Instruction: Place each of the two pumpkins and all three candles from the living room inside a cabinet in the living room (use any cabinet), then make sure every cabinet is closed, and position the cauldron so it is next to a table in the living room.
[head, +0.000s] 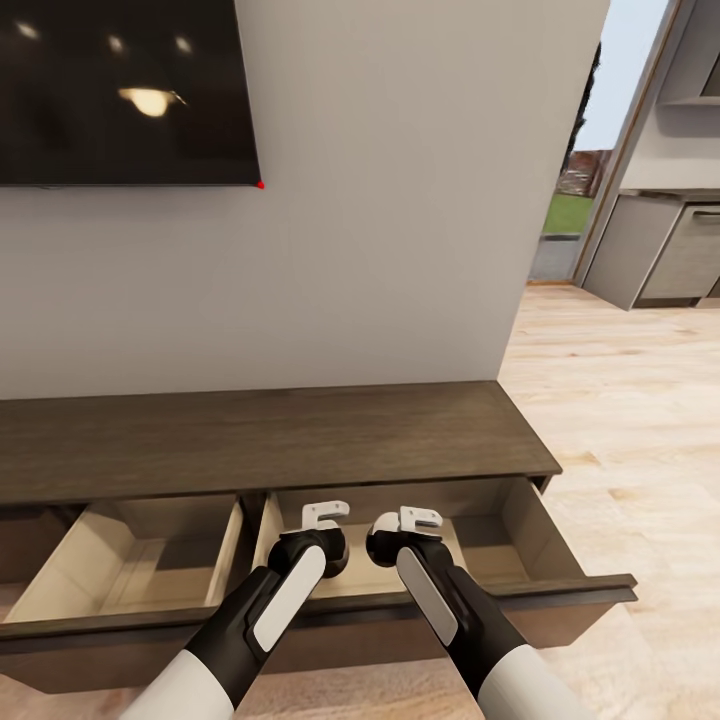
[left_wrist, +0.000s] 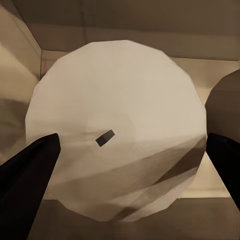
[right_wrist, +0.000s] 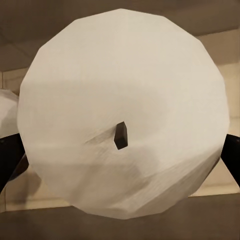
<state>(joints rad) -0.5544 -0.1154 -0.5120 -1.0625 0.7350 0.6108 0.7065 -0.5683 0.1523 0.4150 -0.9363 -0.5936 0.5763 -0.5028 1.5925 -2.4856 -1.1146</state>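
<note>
Here cabinet (head: 270, 440) drawers open; each gripper's jaws pinching white candle (left_wrist: 117, 130) over right drawer (head: 500, 550)

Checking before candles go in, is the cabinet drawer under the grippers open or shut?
Open: the right drawer is pulled out from the cabinet, showing its pale interior.
</note>
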